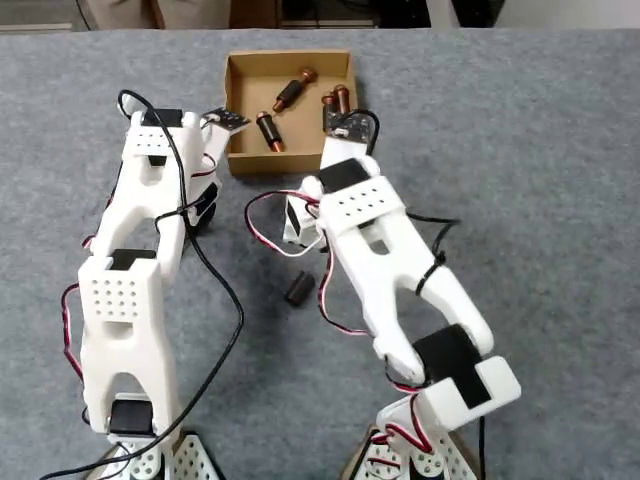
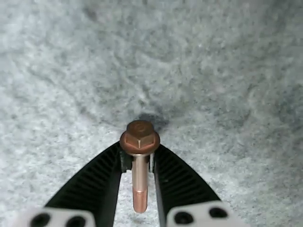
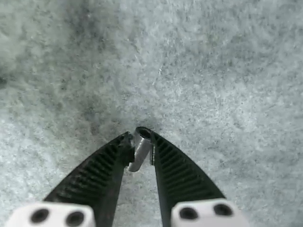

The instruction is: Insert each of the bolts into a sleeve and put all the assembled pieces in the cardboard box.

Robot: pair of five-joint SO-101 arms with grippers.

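Note:
My left gripper (image 2: 139, 155) is shut on a copper bolt (image 2: 139, 138), hex head past the fingertips and shaft running back between the fingers, above grey felt. My right gripper (image 3: 140, 143) is nearly shut and empty above a loose black sleeve (image 3: 141, 147), its open end pointing away from the wrist. In the high view the left gripper (image 1: 204, 205) hangs just left of the cardboard box (image 1: 288, 55), and the right gripper (image 1: 297, 226) sits below the box's front wall. Several assembled bolt-and-sleeve pieces (image 1: 292, 92) lie inside the box. The loose black sleeve (image 1: 298, 288) lies on the table between the arms.
Grey felt covers the table (image 1: 540, 150). Red, white and black cables (image 1: 262, 215) loop off both arms near the loose sleeve. There is open felt to the right of the box and the right arm.

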